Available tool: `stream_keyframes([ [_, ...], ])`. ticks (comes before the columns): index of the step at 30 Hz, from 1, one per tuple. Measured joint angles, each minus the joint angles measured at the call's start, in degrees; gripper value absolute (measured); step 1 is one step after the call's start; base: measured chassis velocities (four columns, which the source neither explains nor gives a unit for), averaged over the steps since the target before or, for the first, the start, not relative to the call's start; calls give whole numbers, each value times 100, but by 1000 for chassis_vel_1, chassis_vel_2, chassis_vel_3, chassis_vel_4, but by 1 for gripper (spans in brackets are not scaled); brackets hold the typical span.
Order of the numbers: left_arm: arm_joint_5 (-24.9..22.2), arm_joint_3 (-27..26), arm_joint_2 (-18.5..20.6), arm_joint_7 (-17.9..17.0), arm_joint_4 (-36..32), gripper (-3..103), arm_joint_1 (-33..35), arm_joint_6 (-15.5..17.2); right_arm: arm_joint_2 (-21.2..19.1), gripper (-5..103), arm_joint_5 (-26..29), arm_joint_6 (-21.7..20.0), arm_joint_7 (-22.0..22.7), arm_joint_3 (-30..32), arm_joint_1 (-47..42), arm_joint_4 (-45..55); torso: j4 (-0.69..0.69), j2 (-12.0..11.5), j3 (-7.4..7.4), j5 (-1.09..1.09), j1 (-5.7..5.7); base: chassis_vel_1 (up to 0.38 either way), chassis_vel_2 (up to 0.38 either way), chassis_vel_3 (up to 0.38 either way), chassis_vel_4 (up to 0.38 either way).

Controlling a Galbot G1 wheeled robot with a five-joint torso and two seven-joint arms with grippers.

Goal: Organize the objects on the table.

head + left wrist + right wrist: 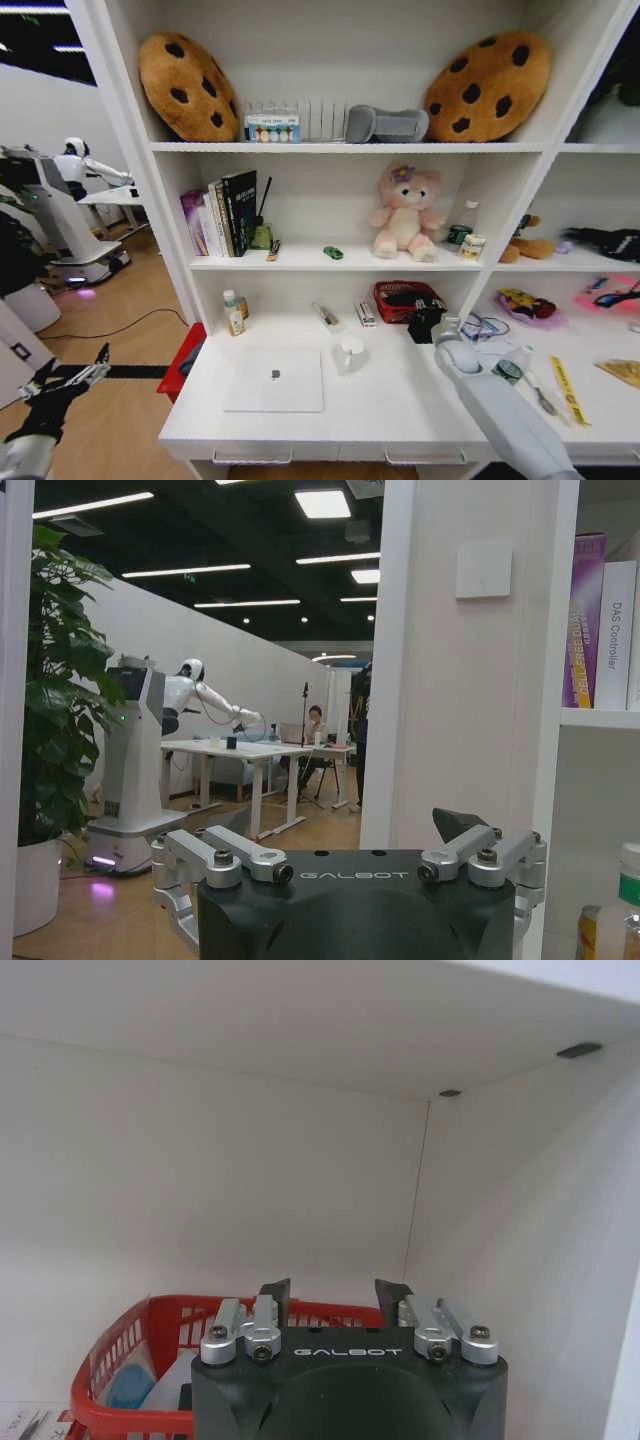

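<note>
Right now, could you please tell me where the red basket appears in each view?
Head: red basket at the back of the desk, below the pink plush.
Right wrist: its rim just ahead of the right gripper.
Left wrist: looks past the shelf's side panel instead.
Shared landmark: the white shelving unit.

Thin silver laptop [274, 380], lid closed, dark logo at centre, flat on long white surface [400, 410] near front edge, left of middle. Small green object [333, 253] up on middle shelf, left of plush toy. Pen [327, 315] lying flat at back of surface, colour unclear.
</note>
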Motion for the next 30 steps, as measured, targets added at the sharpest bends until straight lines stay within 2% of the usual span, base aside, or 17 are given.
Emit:
stream_keyframes([
  [1, 0, 0, 0, 0, 0, 100, 0, 0, -34, 56, 33, -53, 27, 63, -110, 179, 0, 0, 0, 0, 0, 0, 0, 0, 0],
  [4, 0, 0, 0, 0, 0, 100, 0, 0, -63, 61, 59, -89, 50, 115, -211, 335, 0, 0, 0, 0, 0, 0, 0, 0, 0],
  [6, 0, 0, 0, 0, 0, 100, 0, 0, -172, 72, 138, -242, 150, 350, -641, 1013, 0, 0, 0, -1, 0, 0, 0, 0, 0],
  [7, 0, 0, 0, 0, 0, 100, 0, 0, -172, 72, 138, -242, 150, 350, -641, 1013, 0, 0, 0, -1, 0, 0, 0, 0, 0],
  [9, 0, 0, 0, -1, 0, 100, 0, 0, -224, 83, 186, -351, 223, 524, -1001, 1567, -1, 0, 0, 0, 0, 0, 0, 0, 0],
  [10, 0, 0, 0, -1, 0, 100, 0, 0, -224, 83, 186, -351, 223, 524, -1001, 1567, -1, 0, 0, 0, 0, 0, 0, 0, 0],
  [13, 0, 0, 0, 0, 0, 100, 0, 0, -251, 97, 190, -457, 318, 784, -1690, 2365, 0, 0, -1, 1, 0, 0, 0, 0, 0],
  [20, 0, 0, 0, 1, 0, 100, 0, 0, -20, 100, 58, -551, 415, 1297, -2919, 3219, -1, 0, -1, 0, -1, 0, 0, 0, 0],
  [30, 0, 0, 0, 0, 0, 100, 0, 1, 175, 100, 226, -561, 178, 2244, -4045, 3387, -1, 0, -1, 0, -1, 0, 0, 0, 0],
])
